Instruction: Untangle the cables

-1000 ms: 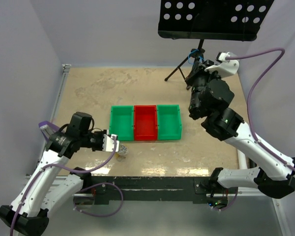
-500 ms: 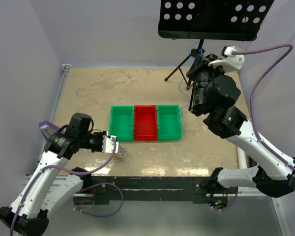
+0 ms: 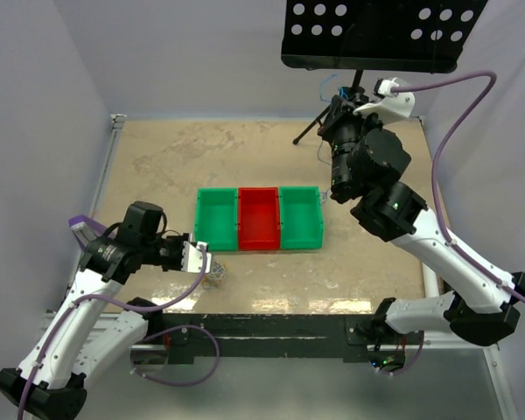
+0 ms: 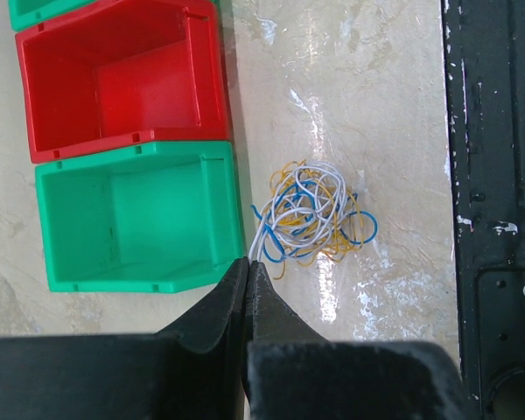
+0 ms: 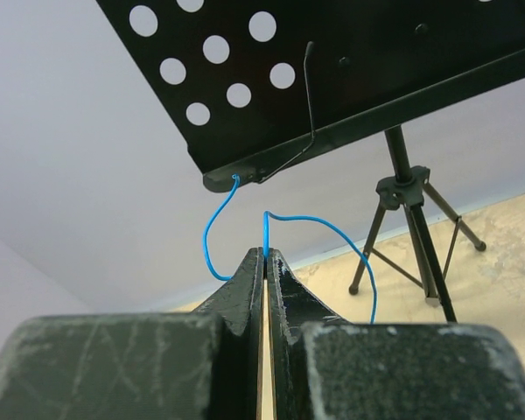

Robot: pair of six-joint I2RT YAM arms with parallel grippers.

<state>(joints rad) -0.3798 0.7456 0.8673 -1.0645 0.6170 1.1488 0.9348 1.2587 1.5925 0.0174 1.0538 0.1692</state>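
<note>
While the tangle of cables (image 4: 315,214), a heap of orange-yellow, blue and whitish loops, lies on the tabletop (image 4: 367,87) just ahead and to the right of the left gripper (image 4: 249,262), its fingers are pressed together on a whitish cable (image 4: 261,236) that leads out of the heap straight into their tips. Just left of those tips stands a green bin (image 4: 131,219), with a red bin (image 4: 114,79) touching its far side. A black rail (image 4: 494,131) runs well to the right of the heap.

The right gripper (image 5: 265,254) is raised off the table, its fingers clamped on a blue cable (image 5: 319,220). The cable rises from between the fingers and arches down to the right. Another blue length curves up from beside the left finger to the lip of the black music stand (image 5: 376,61) overhead. The stand's tripod (image 5: 411,219) is beyond the fingers to the right.
</note>
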